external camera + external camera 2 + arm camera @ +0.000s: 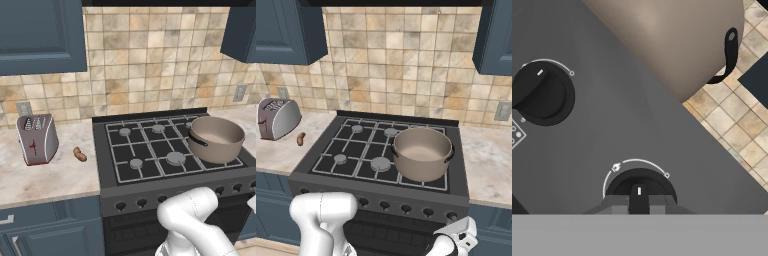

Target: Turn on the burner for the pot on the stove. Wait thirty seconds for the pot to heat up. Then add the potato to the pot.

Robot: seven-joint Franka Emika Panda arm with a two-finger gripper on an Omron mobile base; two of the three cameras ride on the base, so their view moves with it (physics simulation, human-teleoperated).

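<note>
One dark round front knob (pixel 640 189) sits right at the tips of the two-finger gripper (pixel 639 202), whose jaws are clenched about the knob's raised grip bar; nothing else is held. A second dark knob (pixel 543 93) lies further along the grey front panel, apart from the fingers. The wide grey-brown metal pot with a pale beige inside (pixel 422 152) stands on the right front burner of the black gas range with grid grates (pixel 150 150), its short dark side handle (pixel 197 139) pointing toward the middle of the cooktop. The small brown oblong potato (pixel 79 154) lies on the speckled beige counter (pixel 55 175) to the left of the range, just beside the silver toaster with a red mark (pixel 36 138) and well apart from the pot.

The step in hand looks like turning on the burner under the pot, so the task is barely started. To do it well, the wrist should roll about the knob's own axis, keeping the fingers square on the bar so that they do not slip off. The white tick on the knob should sweep along the thin arc mark toward its far end. I cannot tell from here whether this knob serves the pot's burner; a flame under the pot would confirm it.
</note>
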